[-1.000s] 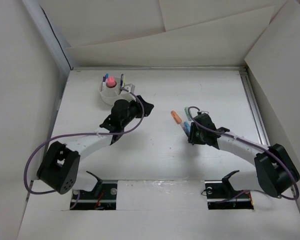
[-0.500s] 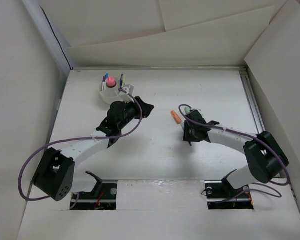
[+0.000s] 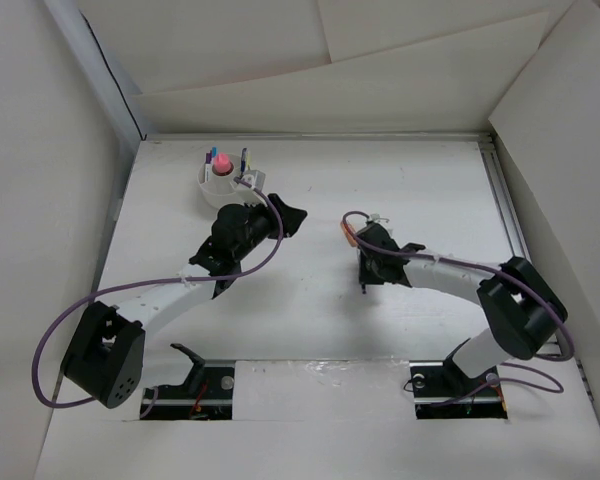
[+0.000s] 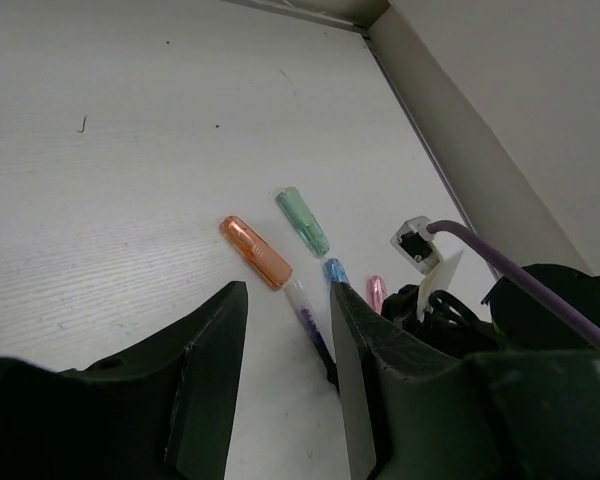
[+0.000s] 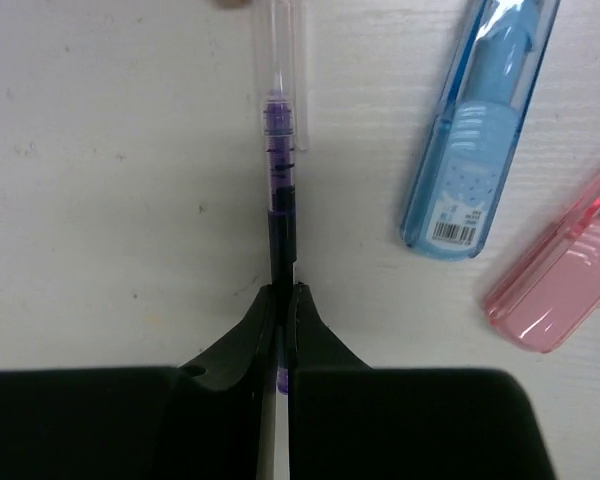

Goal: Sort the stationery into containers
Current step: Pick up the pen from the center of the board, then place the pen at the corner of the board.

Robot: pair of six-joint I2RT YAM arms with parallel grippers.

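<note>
The right gripper has its fingers pinched tight on the dark barrel of the pen, which lies flat on the table with its clear cap pointing away from the fingers. The other loose stationery lies round that pen. A blue stick is just beside it on one side, apart from it. A pink stick lies beyond the blue one. An orange stick sits with one end just beside the pen's cap tip, and a green stick is near, past that cap end. Well to the left of the pen and farther back stands the cup, with a pink-capped glue stick and a few thin pens upright in it. Between pen and cup, close to the cup, the left gripper hangs with its fingers apart and nothing in them.
</note>
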